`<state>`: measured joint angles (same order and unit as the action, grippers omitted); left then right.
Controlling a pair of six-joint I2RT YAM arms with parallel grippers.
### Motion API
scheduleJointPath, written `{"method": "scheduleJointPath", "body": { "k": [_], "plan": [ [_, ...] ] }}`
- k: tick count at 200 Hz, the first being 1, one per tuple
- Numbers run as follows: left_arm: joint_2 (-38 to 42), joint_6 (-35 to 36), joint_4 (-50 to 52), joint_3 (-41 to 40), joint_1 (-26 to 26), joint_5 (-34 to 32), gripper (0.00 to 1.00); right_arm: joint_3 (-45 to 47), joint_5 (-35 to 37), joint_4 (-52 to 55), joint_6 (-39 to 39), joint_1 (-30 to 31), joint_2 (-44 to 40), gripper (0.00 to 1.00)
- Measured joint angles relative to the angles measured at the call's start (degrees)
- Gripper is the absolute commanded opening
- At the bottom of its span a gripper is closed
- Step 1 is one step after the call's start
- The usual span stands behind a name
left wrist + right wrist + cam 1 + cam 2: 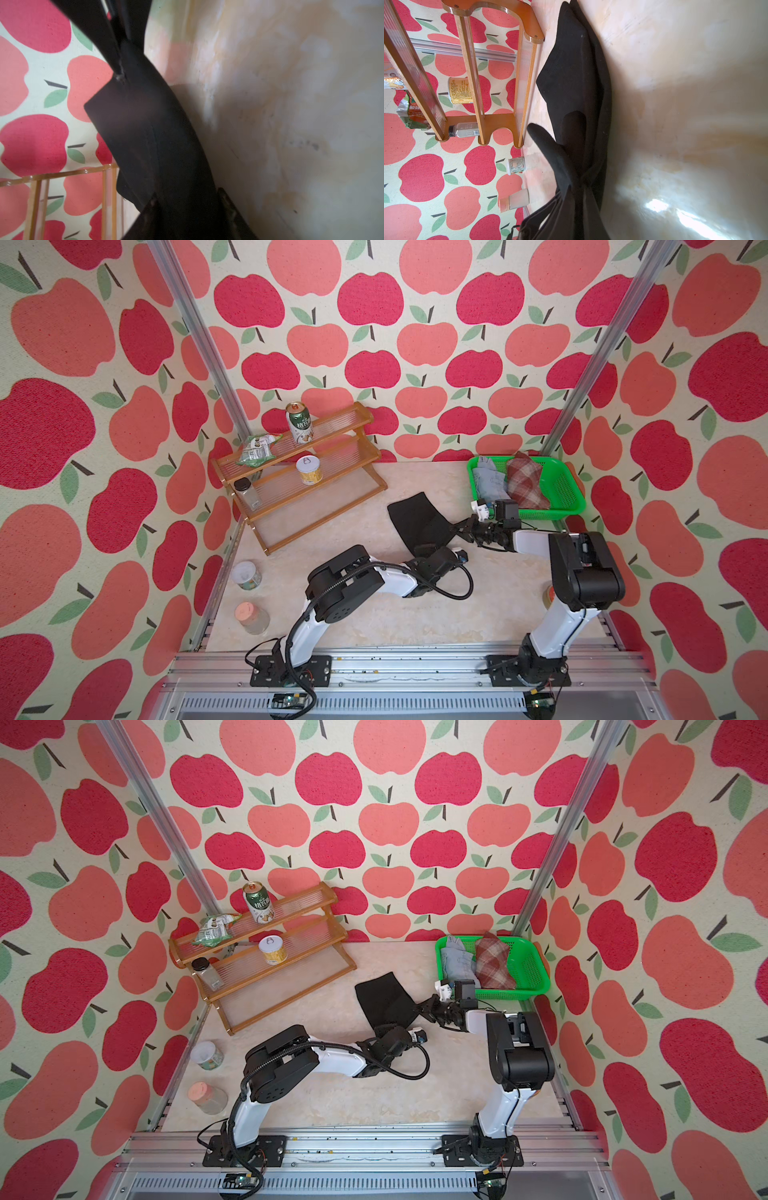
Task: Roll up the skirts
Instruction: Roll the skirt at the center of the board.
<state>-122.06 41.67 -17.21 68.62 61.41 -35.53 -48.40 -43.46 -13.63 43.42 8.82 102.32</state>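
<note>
Your right tool (457, 526) is clamped on the black skirt (417, 518) lying mid-worktop (332, 614), your left tool (187, 205) is closing on its near edge, and denim skirt (490, 483) and plaid skirt (525, 483) sit in the green basket (569, 489).

The wooden rack (299, 472) takes the far left corner of the table (374, 614), and the green basket (561, 489) the far right. Between them the black skirt (415, 518) lies mid-table with both arms at it. Two jars (249, 597) stand along the left edge. The near middle is bare.
</note>
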Motion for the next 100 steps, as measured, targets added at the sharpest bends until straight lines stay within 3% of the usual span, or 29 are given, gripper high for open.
{"method": "scheduleJointPath", "body": {
  "k": [18, 41, 67, 100],
  "plan": [
    [-1.1, -0.2, 2.2, 1.7, -0.1, 0.3, 0.15, 0.1, -0.1, 0.0, -0.3, 0.0, 0.0, 0.00],
    [-1.9, -0.6, 5.4, 3.6, -0.2, 1.6, 0.11, 0.1, -0.3, 0.2, -0.9, -0.2, 0.0, 0.00],
    [-0.9, -4.8, 12.4, 6.8, -1.4, 7.8, 0.12, 0.1, -1.2, 0.8, -1.2, -1.2, -0.2, 0.38],
    [1.1, -11.3, 23.9, 12.7, -4.9, 22.1, 0.13, 1.3, -1.3, 1.4, -0.9, -5.5, -3.7, 0.57]
  ]
}}
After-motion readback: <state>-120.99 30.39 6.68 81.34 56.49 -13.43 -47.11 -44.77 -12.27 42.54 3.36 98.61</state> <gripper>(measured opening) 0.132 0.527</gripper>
